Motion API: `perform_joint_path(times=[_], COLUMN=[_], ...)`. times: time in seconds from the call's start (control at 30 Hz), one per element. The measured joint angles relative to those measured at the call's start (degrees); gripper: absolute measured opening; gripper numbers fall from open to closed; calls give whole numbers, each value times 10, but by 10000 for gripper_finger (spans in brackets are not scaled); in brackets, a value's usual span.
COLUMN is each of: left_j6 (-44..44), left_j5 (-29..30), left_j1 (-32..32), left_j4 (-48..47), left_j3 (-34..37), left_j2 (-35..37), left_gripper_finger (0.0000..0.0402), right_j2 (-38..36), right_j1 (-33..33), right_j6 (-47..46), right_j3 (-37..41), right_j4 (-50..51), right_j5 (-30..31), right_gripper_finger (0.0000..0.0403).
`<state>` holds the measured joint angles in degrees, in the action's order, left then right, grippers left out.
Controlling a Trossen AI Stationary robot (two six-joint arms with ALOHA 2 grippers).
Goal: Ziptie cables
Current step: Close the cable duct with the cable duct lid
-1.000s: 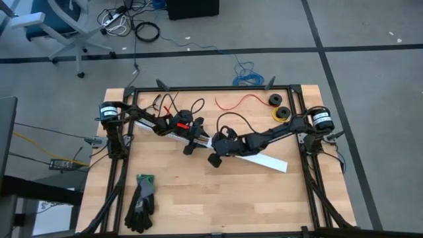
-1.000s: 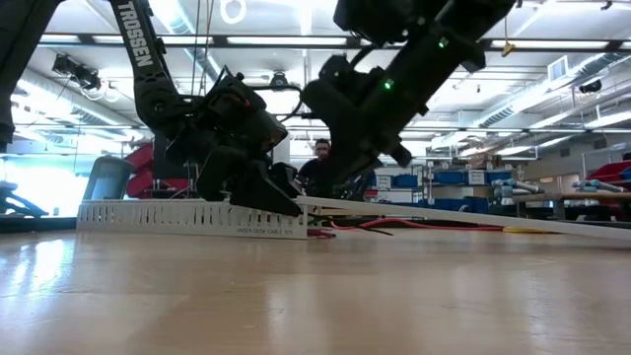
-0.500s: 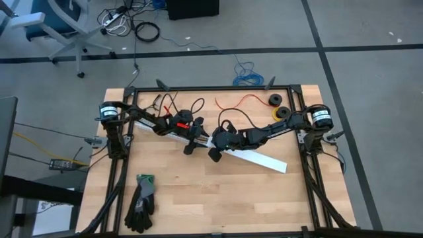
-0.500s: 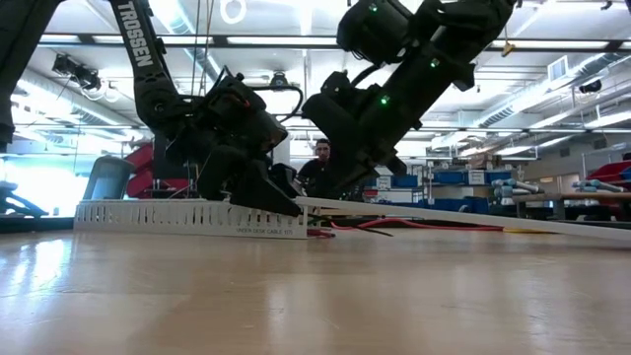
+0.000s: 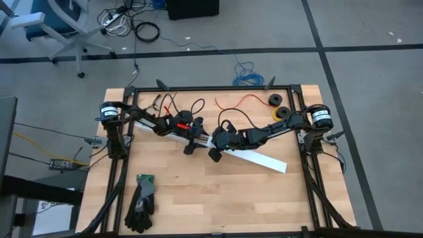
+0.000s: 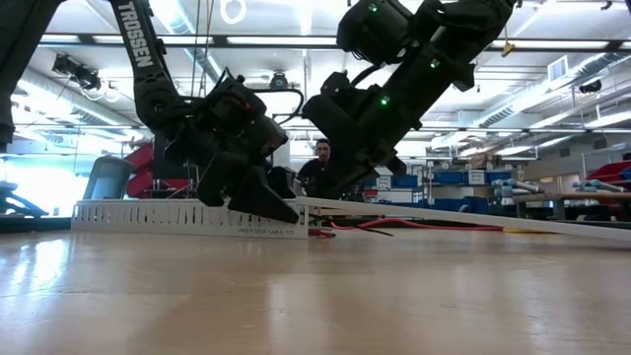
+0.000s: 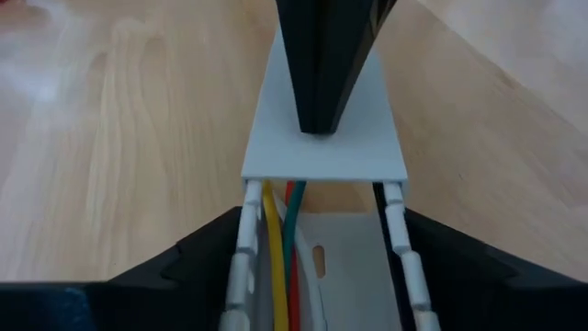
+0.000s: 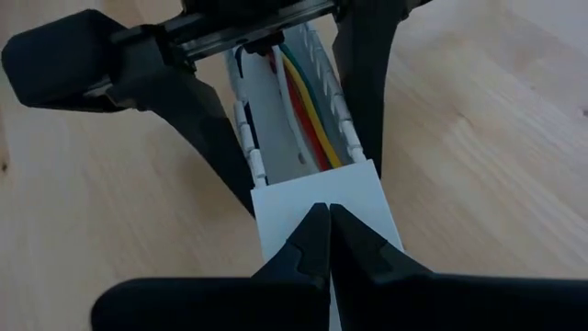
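Note:
A white slotted channel [image 6: 168, 217] lies slantwise on the table, with the cables [image 7: 276, 257] running inside it: yellow, green and red wires. A flat white cover strip [image 5: 259, 159] slopes from the channel's end down to the table on the right. My left gripper [image 7: 322, 213] is open and stands astride the channel's end, one finger outside each wall. My right gripper [image 8: 328, 210] is shut, its tips on the cover's end right in front of the left gripper. My left gripper's fingers [image 7: 197, 253] run along the outer sides of the channel's two walls [image 7: 246, 234]; whether they touch the walls, I cannot tell. My right gripper presses its shut fingertips down on the top face of the cover strip close to its channel end [image 8: 317, 198]. It comes slanting down from the table's right, its fingers lying along the strip. That end of the strip rests on the channel, and its other end [image 6: 616, 234] is on the table.
A pair of black gloves [image 5: 141, 201] lies near the front left. A loose red wire [image 5: 241, 100], a black roll [image 5: 274, 100] and a yellow roll [image 5: 281, 114] sit at the far right. A black frame [image 5: 211, 87] borders the table. A person [image 6: 320, 163] stands beyond it.
My right gripper has slid along the cover strip toward the left gripper and sunk a little, staying shut, then kept still. The cover's raised end has stayed on the channel.

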<state>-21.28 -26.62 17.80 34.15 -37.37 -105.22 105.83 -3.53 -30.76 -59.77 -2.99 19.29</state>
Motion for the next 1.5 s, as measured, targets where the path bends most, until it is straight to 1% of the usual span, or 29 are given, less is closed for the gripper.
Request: perform_joint_path(times=[0.13, 0.33, 0.67, 0.9, 1.0, 1.1, 1.23, 1.33, 1.5], left_j6=[-1, -2, -9, -11, -11, -11, -12, -12, -11], left_j5=[9, 13, -48, -55, -55, -56, -58, -61, -60], left_j1=[0, 7, 25, 29, 29, 29, 28, 29, 29], left_j4=[3, 3, -12, -29, -31, -32, -34, -39, -42], left_j3=[0, 0, 2, 2, 2, 2, 1, 2, 1], left_j2=[0, 0, 0, 1, 1, 1, 2, 3, 3], left_gripper_finger=[290, 291, 283, 281, 272, 248, 218, 211, 215], right_j2=[0, 0, 0, 0, 1, 1, 27, 60, 85], right_j1=[0, 0, 4, 11, 16, 24, 35, 42, 41], right_j6=[1, 4, 5, 5, 9, 9, 11, 14, 64], right_j3=[0, 0, 0, 0, 0, 0, -2, -18, -41], right_j4=[0, 0, 0, -7, -11, -15, -62, -88, -122], right_j5=[1, 3, 0, -17, -31, -49, -74, -88, -71], right_gripper_finger=[0, 0, 0, 0, 0, 0, 0, 0, 0])
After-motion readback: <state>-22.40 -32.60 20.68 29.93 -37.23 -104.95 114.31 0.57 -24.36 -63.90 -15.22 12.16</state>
